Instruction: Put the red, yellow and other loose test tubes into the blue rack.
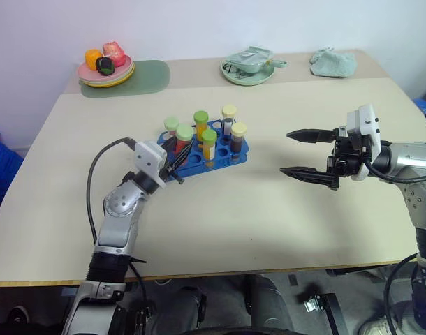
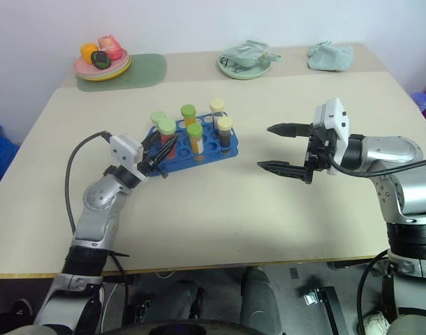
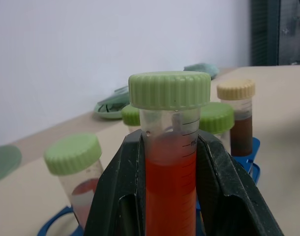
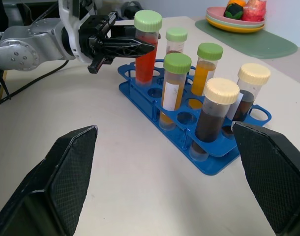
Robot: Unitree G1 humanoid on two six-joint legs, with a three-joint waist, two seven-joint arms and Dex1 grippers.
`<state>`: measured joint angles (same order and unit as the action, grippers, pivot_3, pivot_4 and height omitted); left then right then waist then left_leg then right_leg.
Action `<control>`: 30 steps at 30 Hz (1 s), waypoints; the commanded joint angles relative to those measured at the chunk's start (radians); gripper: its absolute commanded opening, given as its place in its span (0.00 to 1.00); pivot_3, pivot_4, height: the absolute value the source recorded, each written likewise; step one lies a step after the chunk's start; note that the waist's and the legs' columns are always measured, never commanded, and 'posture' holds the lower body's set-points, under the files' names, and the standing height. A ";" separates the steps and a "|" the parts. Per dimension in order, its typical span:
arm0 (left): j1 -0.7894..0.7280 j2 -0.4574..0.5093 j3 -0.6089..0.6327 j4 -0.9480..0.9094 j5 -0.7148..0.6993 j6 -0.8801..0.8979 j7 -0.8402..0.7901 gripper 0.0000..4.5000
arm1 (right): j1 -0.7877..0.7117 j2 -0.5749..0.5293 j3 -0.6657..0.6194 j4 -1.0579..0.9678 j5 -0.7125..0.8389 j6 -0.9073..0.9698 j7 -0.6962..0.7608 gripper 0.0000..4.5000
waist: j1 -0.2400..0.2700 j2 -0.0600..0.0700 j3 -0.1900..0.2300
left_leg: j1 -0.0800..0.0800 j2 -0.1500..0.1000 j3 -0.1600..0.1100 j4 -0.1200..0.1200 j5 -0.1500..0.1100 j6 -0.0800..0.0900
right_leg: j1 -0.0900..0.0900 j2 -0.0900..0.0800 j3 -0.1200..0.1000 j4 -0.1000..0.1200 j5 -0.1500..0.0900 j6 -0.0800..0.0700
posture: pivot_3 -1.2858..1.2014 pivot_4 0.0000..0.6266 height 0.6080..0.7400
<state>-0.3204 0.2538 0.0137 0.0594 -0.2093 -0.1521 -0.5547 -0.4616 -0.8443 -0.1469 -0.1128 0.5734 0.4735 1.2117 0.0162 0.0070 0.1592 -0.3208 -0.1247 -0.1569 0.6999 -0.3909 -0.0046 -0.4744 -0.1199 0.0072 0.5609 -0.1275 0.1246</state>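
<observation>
The blue rack point(image 1: 196, 162) lies mid-table with several capped tubes standing in it. A red test tube point(image 4: 146, 55) with a green cap stands upright, its lower end in a hole at the rack's left end. My left gripper point(image 1: 181, 150) is shut on the red test tube point(image 3: 170, 187), one black finger point(image 3: 115, 191) on each side just below the cap. A yellow test tube point(image 4: 205, 73) with a green cap stands in the rack, and a dark brown one point(image 4: 216, 115) with a pale-yellow cap stands at the right end. My right gripper point(image 1: 285, 152) is open over bare table right of the rack, holding nothing.
At the back left a plate of toy food point(image 1: 105, 72) sits on a green mat point(image 1: 144, 75). A pale green plate point(image 1: 235, 75) with a crumpled packet and a teal cloth point(image 1: 333, 62) lie along the back edge.
</observation>
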 commanded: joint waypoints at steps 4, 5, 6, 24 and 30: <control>0.007 -0.015 0.042 -0.035 -0.066 0.093 0.041 0.40 | -0.034 -0.006 -0.017 -0.006 0.006 -0.021 0.001 1.00 | -0.002 0.000 0.000 | 0.000 0.000 0.000 0.000 0.000 0.000 | 0.000 0.000 0.000 0.000 0.000 0.000 | 0.52 0.24 1.00; 0.008 -0.013 0.044 -0.040 -0.065 0.096 0.045 0.51 | -0.036 -0.005 -0.015 -0.003 0.005 -0.022 0.003 1.00 | -0.002 0.000 0.000 | 0.000 0.000 0.000 0.000 0.000 0.000 | 0.000 0.000 0.000 0.000 0.000 0.000 | 0.52 0.24 1.00; 0.010 -0.010 0.045 -0.045 -0.064 0.098 0.047 0.63 | -0.037 -0.004 -0.014 0.000 0.004 -0.023 0.004 1.00 | -0.001 0.000 0.000 | 0.000 0.000 0.000 0.000 0.000 0.000 | 0.000 0.000 0.000 0.000 0.000 0.000 | 0.52 0.24 1.00; 0.243 0.431 0.279 -0.365 -0.328 0.375 -0.242 0.99 | -0.005 -0.008 -0.008 0.126 -0.019 -0.119 0.104 1.00 | 0.002 0.000 0.000 | 0.000 0.001 0.000 -0.001 0.000 0.001 | 0.000 0.001 0.000 0.000 0.000 0.000 | 0.52 0.24 1.00; 0.201 0.579 0.343 -0.341 -0.372 0.410 -0.362 0.99 | 0.016 -0.025 -0.030 0.206 -0.044 -0.193 0.133 1.00 | -0.004 0.001 0.000 | 0.001 0.001 0.000 -0.002 -0.001 0.001 | 0.000 0.001 0.000 0.000 0.000 0.000 | 0.52 0.24 1.00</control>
<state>-0.1066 0.8134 0.3361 -0.2728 -0.5742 0.2714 -0.8888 -0.4295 -0.8454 -0.1339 0.0866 0.5269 0.3118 1.3343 0.0121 0.0081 0.1595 -0.3199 -0.1237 -0.1570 0.6983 -0.3914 -0.0038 -0.4747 -0.1189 0.0076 0.5614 -0.1276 0.1243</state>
